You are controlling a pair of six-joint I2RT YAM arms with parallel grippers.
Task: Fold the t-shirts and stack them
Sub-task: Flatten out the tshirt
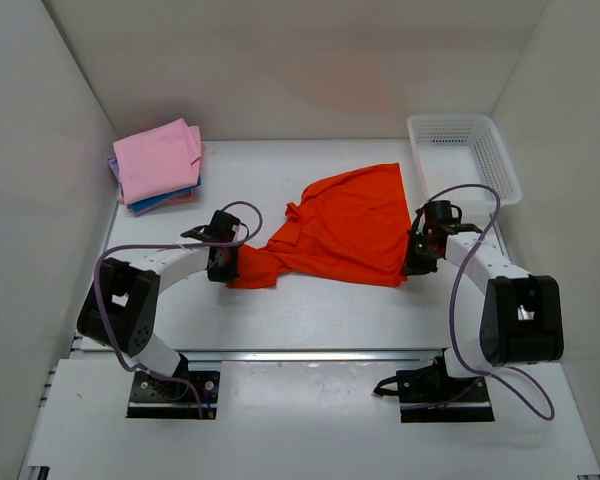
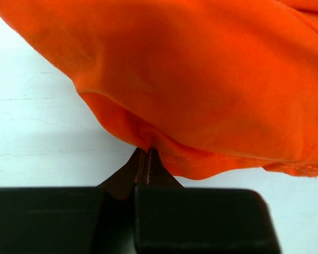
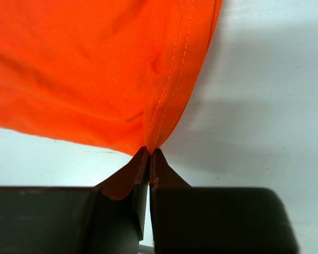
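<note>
Our left gripper (image 1: pixel 223 262) is clamping down on the bunched corner of the orange t-shirt (image 1: pixel 350 225). In its wrist view the two fingertips (image 2: pixel 140 165) are pressing together with a fold of cloth caught between them. Our right gripper (image 1: pixel 417 262) is doing likewise, its jaws closing on a stitched hem, as its own wrist camera is showing.

We are counting two arms, two grippers, one orange shirt, one folded stack and one basket.

From the top view, the orange shirt is lying near the middle of the table (image 1: pixel 310 310), partly spread and partly crumpled. We are holding it at its 8 o'clock corner with the left gripper and at about its 4 o'clock edge with the right.

Our folded stack (image 1: pixel 158 160) is sitting at the table's 10 o'clock, well apart from the orange shirt. We are seeing a pink shirt on top, with a blue edge (image 1: pixel 160 203) and a purple edge (image 1: pixel 113 165) peeking out beneath it. We cannot tell the exact count of layers.

At 2 o'clock the white mesh basket (image 1: pixel 510 170) is standing against the far right wall.
</note>
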